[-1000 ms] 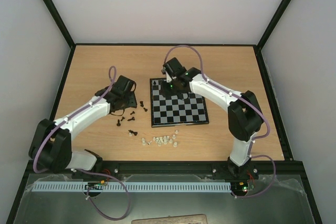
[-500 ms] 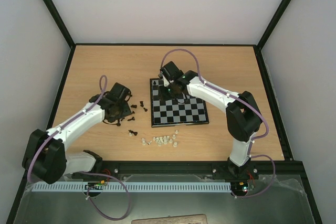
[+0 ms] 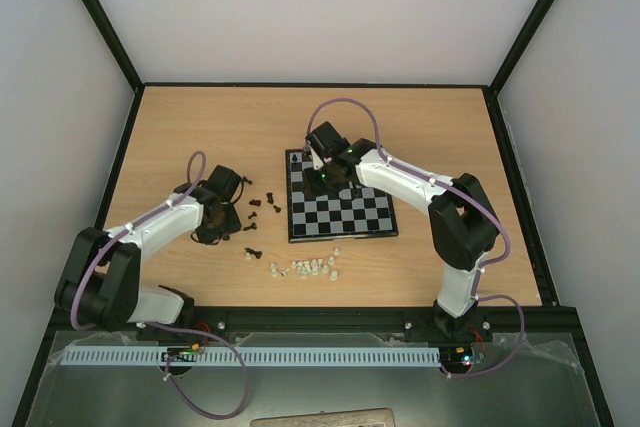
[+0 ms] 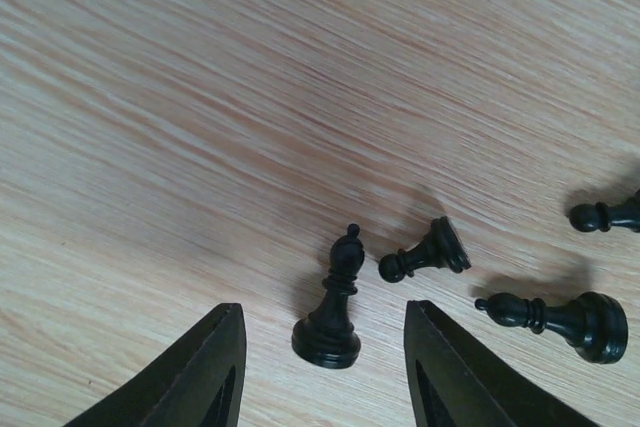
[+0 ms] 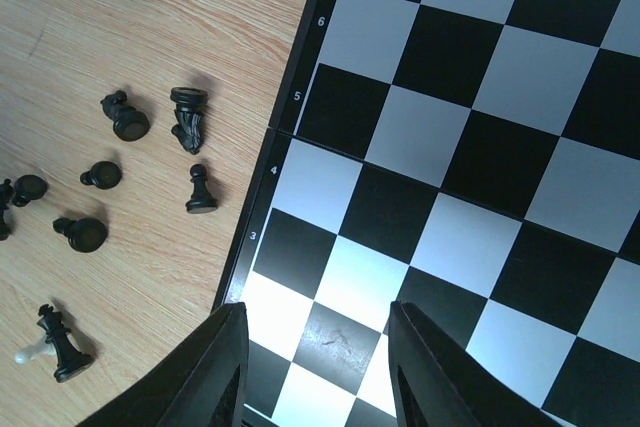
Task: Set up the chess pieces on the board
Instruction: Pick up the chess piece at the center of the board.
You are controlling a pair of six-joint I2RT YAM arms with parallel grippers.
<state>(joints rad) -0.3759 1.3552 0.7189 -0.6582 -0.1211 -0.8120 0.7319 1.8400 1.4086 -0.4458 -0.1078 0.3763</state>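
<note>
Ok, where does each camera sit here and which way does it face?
Top external: above and behind the bases, looking down on the table, board, left arm and right arm.
Left wrist: low over bare wood, left fingers flanking a black bishop lying on its side.
Right wrist: above the board's numbered rim, right fingers at the bottom.
Shared: top and right wrist both show board and loose black pieces beside it.

Two units, left arm (image 3: 165, 217) and right arm (image 3: 402, 176): white link shells, black joint housings, black bases. One mauve cable (image 3: 345, 101) looped along each. Small green light (image 3: 326, 177) at the right wrist. Both left gripper (image 4: 322, 305) and right gripper (image 5: 315, 307): matte black plastic fingers (image 4: 200, 377), tapered, with bevelled inner faces.
</note>
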